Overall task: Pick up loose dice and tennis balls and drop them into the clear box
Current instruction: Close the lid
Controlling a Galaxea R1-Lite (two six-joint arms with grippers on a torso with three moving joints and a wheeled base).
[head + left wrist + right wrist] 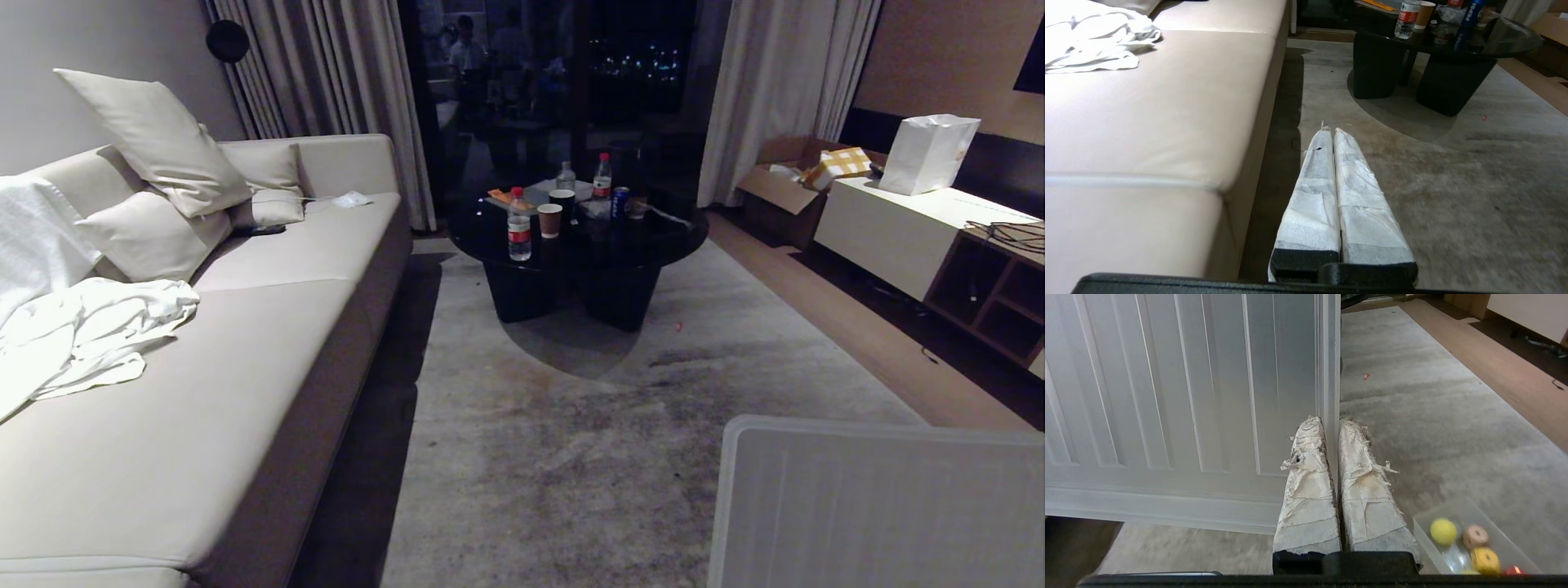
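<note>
A beige sofa [204, 367] with pillows [155, 139] and a crumpled white cloth [90, 335] faces a round black table [580, 245] carrying bottles [519, 224] and cups [549, 220] on a grey rug [571, 425]. A ribbed clear lid panel [873, 506] stands nearest.

Beside the right gripper [1330, 428], whose fingers wear frayed white tape, the ribbed lid [1188, 388] looks like smooth translucent plastic; below lie matt, rough carpet [1433, 416] and the clear box [1490, 522], glossy plastic.

Sofa [204, 367] runs down the rug's [571, 457] left edge, round surface [571, 237] at the rug's far end with bottles [519, 224] and cups [549, 220] on it. Lid [873, 506] at the near right corner; beside it the box [1457, 510] has a ball [1443, 532] and dice [1485, 560] in it.
</note>
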